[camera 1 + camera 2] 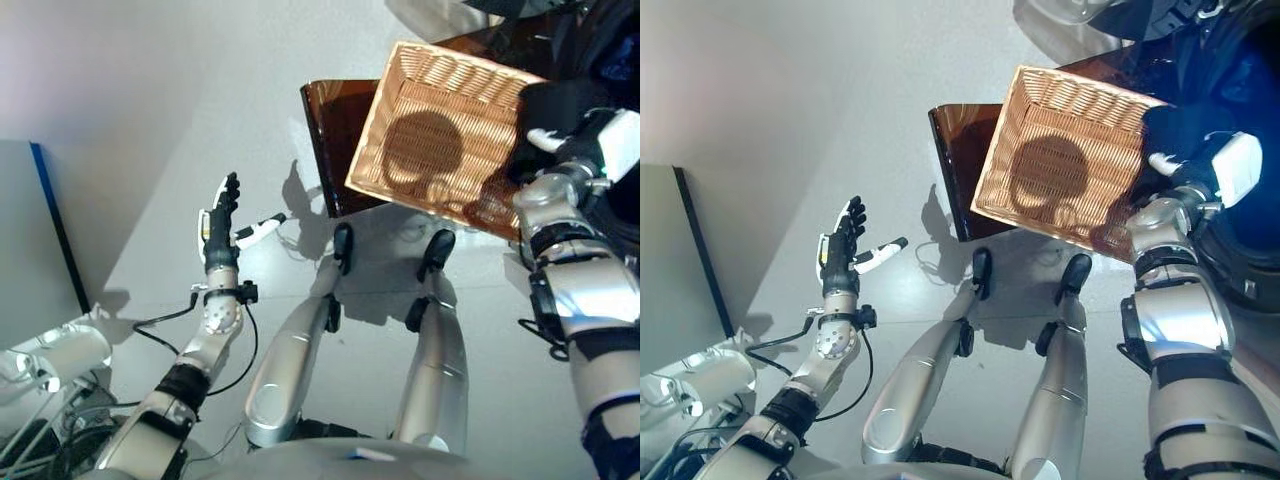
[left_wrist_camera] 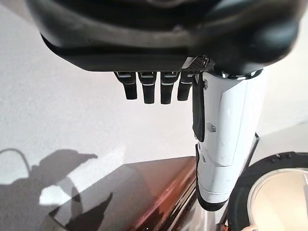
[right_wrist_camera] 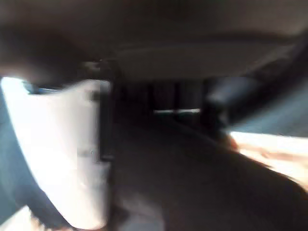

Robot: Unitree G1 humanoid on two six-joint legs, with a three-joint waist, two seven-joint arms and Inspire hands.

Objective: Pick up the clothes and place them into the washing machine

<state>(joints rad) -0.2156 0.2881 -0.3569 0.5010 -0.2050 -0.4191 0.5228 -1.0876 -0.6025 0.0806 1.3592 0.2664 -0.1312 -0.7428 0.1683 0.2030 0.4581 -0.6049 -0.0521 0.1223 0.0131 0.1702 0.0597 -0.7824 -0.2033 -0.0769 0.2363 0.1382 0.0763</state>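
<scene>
Left eye view: left hand [image 1: 221,215] is hanging out over the grey floor [image 1: 150,120] on the robot's left, fingers straight and spread, white-covered thumb sticking out sideways, holding nothing. Right arm is reaching up at the far right edge; right hand [image 1: 585,140] is sitting by the right rim of a wicker basket [image 1: 440,130], next to dark clothes [image 1: 555,105] bunched at that rim. Can't tell if the hand is gripping the cloth or just touching it. Basket is sitting tilted on a brown glossy table [image 1: 330,130] and no cloth is showing on its woven bottom, only shadow. No readable writing. A blue-edged grey panel [image 1: 35,230] is standing at left.

Right eye view: same scene. Left hand [image 1: 843,243] is showing relaxed w/ thumb out. Right hand [image 1: 1210,165] is sitting between the basket [image 1: 1060,150] rim and a dark round opening w/ a bluish inside, the washing machine [image 1: 1240,230], at the right edge. Dark clothes [image 1: 1175,125] are lying just above the hand.

Left wrist view: left hand [image 2: 154,86] fingers are pointing straight out in a row, white thumb cover alongside, nothing between them. Past them the brown table [image 2: 144,197] top is showing, plus a dark-rimmed round white thing in the corner, not identifiable.

Right wrist view: badly blurred. Right hand [image 3: 86,154] is showing only as a white thumb cover over dark stuff; fingers unreadable, so grasp can't be told.
</scene>
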